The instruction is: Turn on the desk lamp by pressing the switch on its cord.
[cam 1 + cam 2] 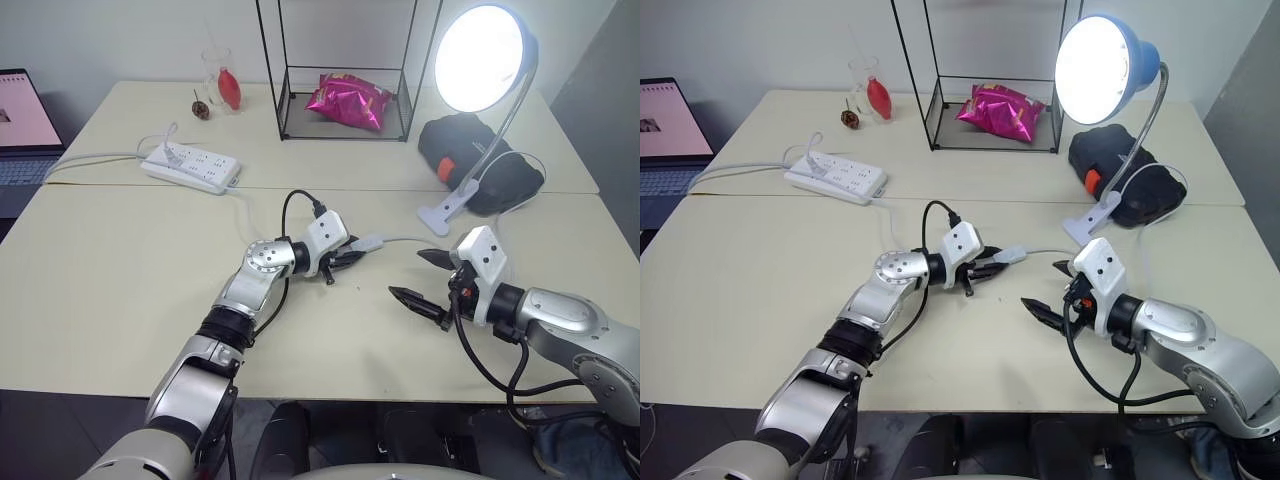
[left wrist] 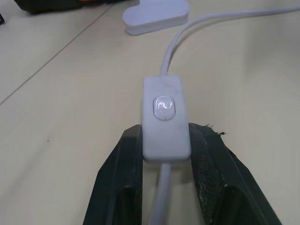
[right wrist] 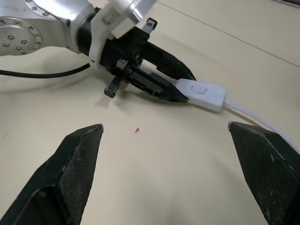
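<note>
The desk lamp (image 1: 480, 58) stands at the back right, blue shade glowing bright, with its silver gooseneck running down to a white clip base (image 1: 445, 208). From the base, the thin white cord (image 1: 405, 240) runs to the small white switch (image 2: 164, 117), which lies on the table with its rocker button facing up. My left gripper (image 1: 350, 255) is shut on the switch, a black finger on each side of its near end. My right gripper (image 1: 407, 273) hovers just right of it, fingers wide open and holding nothing.
A white power strip (image 1: 190, 167) lies at the back left, with a laptop (image 1: 20, 125) at the far left edge. A black wire rack holding a pink bag (image 1: 348, 100) stands at the back. A black pouch (image 1: 480, 160) sits behind the lamp base.
</note>
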Robot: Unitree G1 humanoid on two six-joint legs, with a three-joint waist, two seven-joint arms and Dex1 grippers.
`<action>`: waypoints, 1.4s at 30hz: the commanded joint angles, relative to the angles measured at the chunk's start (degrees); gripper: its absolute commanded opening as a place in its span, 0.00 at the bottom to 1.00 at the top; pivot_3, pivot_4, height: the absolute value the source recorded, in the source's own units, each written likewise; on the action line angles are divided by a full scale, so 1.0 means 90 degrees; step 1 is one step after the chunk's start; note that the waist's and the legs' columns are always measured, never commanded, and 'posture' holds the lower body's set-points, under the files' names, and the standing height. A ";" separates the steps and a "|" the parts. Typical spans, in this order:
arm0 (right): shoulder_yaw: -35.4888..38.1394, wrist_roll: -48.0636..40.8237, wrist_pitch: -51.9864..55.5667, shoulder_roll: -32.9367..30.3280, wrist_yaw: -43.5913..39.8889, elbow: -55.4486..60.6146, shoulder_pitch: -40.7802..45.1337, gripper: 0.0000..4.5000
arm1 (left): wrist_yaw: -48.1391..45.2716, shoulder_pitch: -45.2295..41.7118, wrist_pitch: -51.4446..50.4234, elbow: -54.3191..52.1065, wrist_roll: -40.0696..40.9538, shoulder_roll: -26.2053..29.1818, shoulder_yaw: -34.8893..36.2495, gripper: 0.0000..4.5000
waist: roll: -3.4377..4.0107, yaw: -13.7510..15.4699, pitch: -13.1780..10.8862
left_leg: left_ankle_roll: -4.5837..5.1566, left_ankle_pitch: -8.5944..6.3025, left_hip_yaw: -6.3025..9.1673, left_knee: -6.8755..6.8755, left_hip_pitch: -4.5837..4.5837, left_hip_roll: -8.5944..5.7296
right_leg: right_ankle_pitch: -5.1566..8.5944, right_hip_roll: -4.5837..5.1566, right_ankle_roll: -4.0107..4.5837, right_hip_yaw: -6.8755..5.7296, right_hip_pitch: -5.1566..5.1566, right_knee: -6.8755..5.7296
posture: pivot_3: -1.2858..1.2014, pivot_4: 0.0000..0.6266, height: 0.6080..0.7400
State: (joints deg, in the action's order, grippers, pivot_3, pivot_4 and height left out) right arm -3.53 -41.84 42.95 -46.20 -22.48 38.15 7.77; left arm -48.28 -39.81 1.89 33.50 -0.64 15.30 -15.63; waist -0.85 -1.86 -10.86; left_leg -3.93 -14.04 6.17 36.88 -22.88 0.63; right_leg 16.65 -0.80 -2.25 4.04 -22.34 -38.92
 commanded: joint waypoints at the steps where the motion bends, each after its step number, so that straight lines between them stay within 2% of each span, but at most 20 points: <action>1: 0.0209 0.0335 -0.0304 -0.0056 -0.0402 -0.0093 -0.0091 1.00 | 0.0040 -0.0133 0.0273 0.0170 -0.0070 -0.0106 0.0032 0.36 | 0.0000 0.0005 0.0000 | 0.0000 0.0000 0.0000 0.0001 0.0000 -0.0002 | 0.0000 0.0002 0.0000 0.0000 0.0001 0.0000 | 0.52 0.24 1.00; 4: 0.0258 0.0510 -0.0380 -0.0042 -0.0565 -0.0197 -0.0132 1.00 | -0.0039 -0.0086 0.0254 0.0182 -0.0047 -0.0109 0.0042 0.46 | 0.0000 0.0006 0.0000 | 0.0000 0.0000 0.0000 0.0002 0.0000 -0.0004 | 0.0000 0.0005 0.0000 0.0000 0.0002 0.0000 | 0.52 0.24 1.00; 7: 0.0300 0.0628 -0.0449 0.0011 -0.0713 -0.0289 -0.0145 1.00 | -0.0152 -0.0012 0.0215 0.0087 -0.0027 -0.0080 0.0028 0.62 | 0.0000 0.0007 0.0000 | 0.0000 0.0000 0.0002 0.0002 0.0002 -0.0004 | 0.0000 0.0005 -0.0001 -0.0002 0.0002 -0.0004 | 0.52 0.24 1.00; 15: 0.0329 0.0909 -0.0562 0.0087 -0.0978 -0.0481 -0.0063 1.00 | -0.0113 0.0108 0.0180 -0.0269 -0.0009 0.0087 0.0151 0.97 | 0.0000 0.0004 0.0000 | 0.0000 0.0000 0.0001 0.0003 0.0004 -0.0004 | 0.0000 0.0004 0.0000 -0.0001 0.0003 -0.0005 | 0.52 0.24 1.00; 16: 0.0344 0.0932 -0.0566 0.0086 -0.1016 -0.0522 -0.0020 1.00 | -0.0092 0.0150 0.0145 -0.0468 0.0038 0.0153 0.0220 0.99 | 0.0000 0.0001 0.0000 | 0.0000 0.0000 0.0002 0.0003 0.0004 -0.0003 | 0.0000 0.0004 0.0000 -0.0001 0.0003 -0.0005 | 0.52 0.24 1.00; 22: 0.0434 0.1188 -0.0742 0.0052 -0.1357 -0.0848 0.0282 1.00 | 0.0028 0.0535 -0.0594 -0.2201 0.0504 0.0776 0.0910 0.99 | 0.0000 -0.0008 -0.0001 | 0.0000 0.0000 0.0006 0.0004 0.0006 0.0003 | -0.0001 0.0002 0.0001 -0.0003 0.0002 -0.0009 | 0.52 0.24 1.00; 25: 0.0538 0.1330 -0.1097 0.0002 -0.1692 -0.1131 0.0397 1.00 | 0.0012 0.0886 -0.1414 -0.3189 0.0610 0.1353 0.1240 0.99 | 0.0000 -0.0003 0.0000 | 0.0000 0.0000 0.0006 0.0004 0.0009 0.0004 | -0.0001 0.0002 0.0001 -0.0003 0.0004 -0.0010 | 0.52 0.24 1.00; 29: 0.0729 0.1459 -0.1496 -0.0129 -0.2162 -0.1523 0.0442 1.00 | -0.0155 0.1539 -0.1880 -0.4230 0.0862 0.2082 0.1652 0.99 | 0.0000 -0.0001 -0.0001 | 0.0000 0.0000 -0.0001 0.0001 0.0010 0.0004 | 0.0000 0.0006 0.0001 0.0000 0.0004 -0.0007 | 0.52 0.24 1.00; 32: 0.0950 0.1640 -0.1965 -0.0271 -0.2572 -0.2019 0.0476 1.00 | -0.0297 0.2191 -0.2542 -0.4971 0.1277 0.2694 0.2320 0.99 | -0.0001 -0.0001 -0.0002 | -0.0001 0.0000 0.0001 0.0001 0.0009 0.0005 | -0.0001 0.0007 0.0002 -0.0002 0.0004 -0.0007 | 0.52 0.24 1.00; 38: 0.0944 0.1979 -0.2764 -0.0448 -0.3327 -0.2779 0.0494 1.00 | -0.0166 0.2981 -0.3504 -0.5719 0.1907 0.3161 0.3199 0.99 | -0.0002 0.0008 -0.0004 | 0.0000 0.0000 0.0000 0.0003 0.0012 0.0006 | 0.0000 0.0010 0.0002 -0.0005 0.0007 -0.0007 | 0.52 0.24 1.00; 42: 0.0922 0.2021 -0.2901 -0.0325 -0.3547 -0.3171 0.0726 1.00 | -0.0054 0.3184 -0.3760 -0.5943 0.2089 0.3234 0.3394 0.99 | -0.0002 0.0004 -0.0004 | -0.0001 0.0000 -0.0003 0.0006 0.0014 0.0006 | 0.0000 0.0011 0.0002 -0.0003 0.0009 -0.0007 | 0.52 0.24 1.00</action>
State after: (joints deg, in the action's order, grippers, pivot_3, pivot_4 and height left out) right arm 3.70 -23.72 18.30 -49.13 -53.02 10.05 12.45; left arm -49.44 -11.06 -31.31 -17.19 16.80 43.13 12.76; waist -0.87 -1.83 -10.89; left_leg -3.93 -14.04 6.14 36.94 -22.76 0.70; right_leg 16.65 -0.71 -2.23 4.02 -22.26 -38.99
